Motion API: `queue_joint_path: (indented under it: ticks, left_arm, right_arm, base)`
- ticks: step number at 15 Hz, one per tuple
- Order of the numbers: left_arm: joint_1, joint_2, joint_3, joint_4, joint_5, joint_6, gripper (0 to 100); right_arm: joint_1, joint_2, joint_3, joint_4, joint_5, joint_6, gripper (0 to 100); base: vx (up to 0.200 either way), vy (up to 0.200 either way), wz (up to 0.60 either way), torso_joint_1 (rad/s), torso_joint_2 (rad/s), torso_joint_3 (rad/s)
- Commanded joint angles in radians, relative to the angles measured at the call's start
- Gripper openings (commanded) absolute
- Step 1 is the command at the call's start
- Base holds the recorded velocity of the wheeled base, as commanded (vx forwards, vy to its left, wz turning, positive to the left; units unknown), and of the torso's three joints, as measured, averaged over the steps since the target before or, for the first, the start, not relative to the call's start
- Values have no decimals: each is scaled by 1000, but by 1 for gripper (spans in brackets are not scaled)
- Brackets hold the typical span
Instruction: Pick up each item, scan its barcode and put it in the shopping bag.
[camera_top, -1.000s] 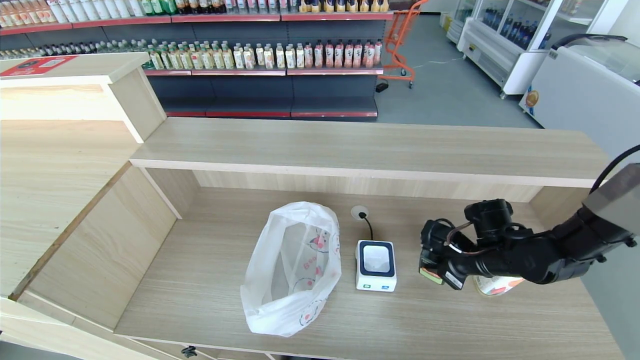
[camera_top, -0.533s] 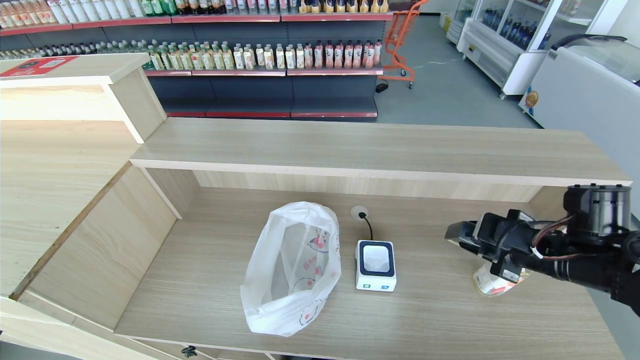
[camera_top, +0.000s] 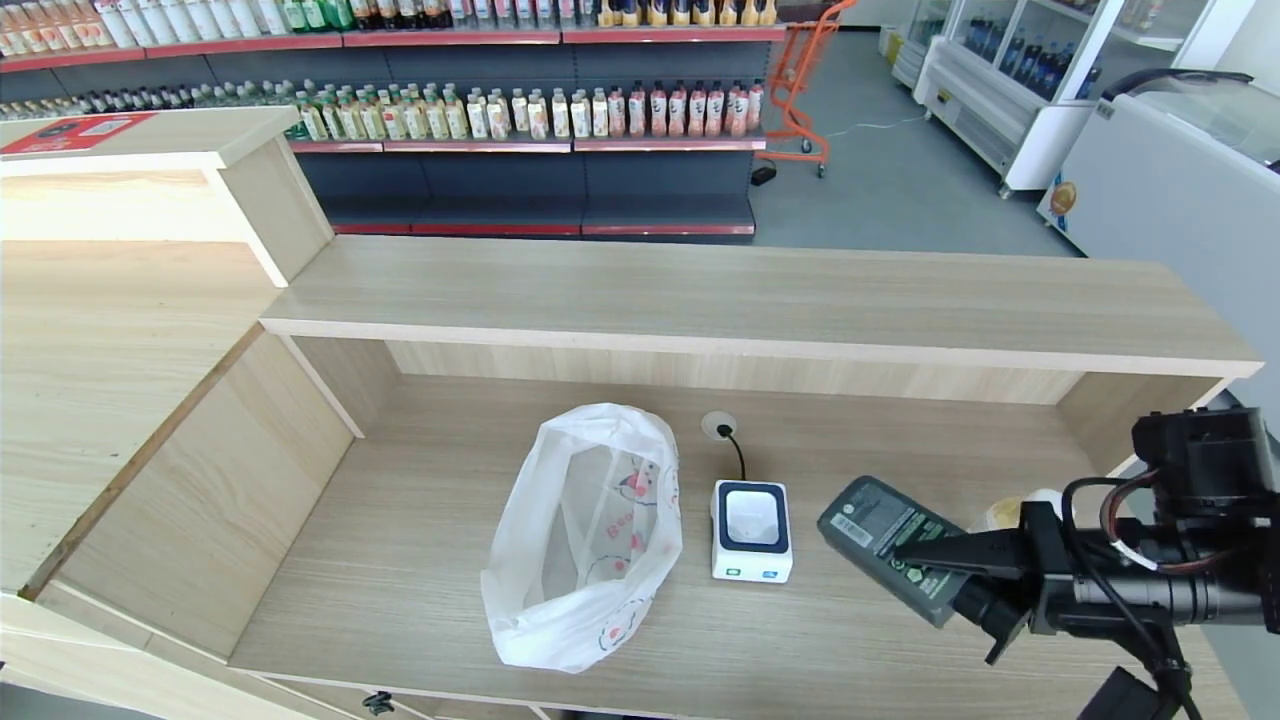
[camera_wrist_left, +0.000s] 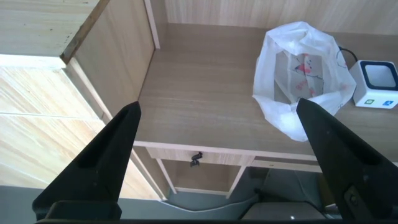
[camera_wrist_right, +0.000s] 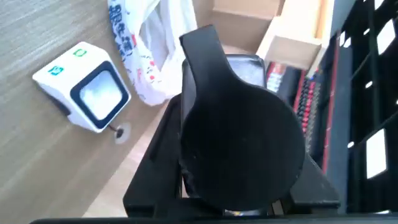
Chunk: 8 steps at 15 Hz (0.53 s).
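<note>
Wooden tabletop (camera_top: 420, 560), with a white shopping bag (camera_top: 585, 540) lying open-mouthed near its middle. The left pincer (camera_wrist_left: 217, 155) hung above the tabletop's near edge, spread wide and empty. The right pincer (camera_top: 940, 575) was clamped on a dark flat packet (camera_top: 875, 520), held tilted in the air right of the white scanner (camera_top: 752, 530), which stood just beside the bag. A pale can (camera_top: 1005, 512) sat partly hidden behind the right arm.

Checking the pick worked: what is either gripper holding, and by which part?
The right gripper holds a dark flat packet by its end farthest from the scanner; the left gripper holds nothing.
</note>
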Motion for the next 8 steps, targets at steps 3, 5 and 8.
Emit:
queue_joint_path:
  ticks: [3,5,8]
  left_arm:
    - [0,0,0,0,0,0,100]
    - [0,0,0,0,0,0,100]
    - [0,0,0,0,0,0,100]
  right_arm:
    - [216,172,1,53,234,-193,0]
    - [248,181,-9,49,276,-228,0]
    - [331,210,-42,49,297,-256,0]
  base:
    - [0,0,0,0,0,0]
    - [0,0,0,0,0,0]
    - [0,0,0,0,0,0]
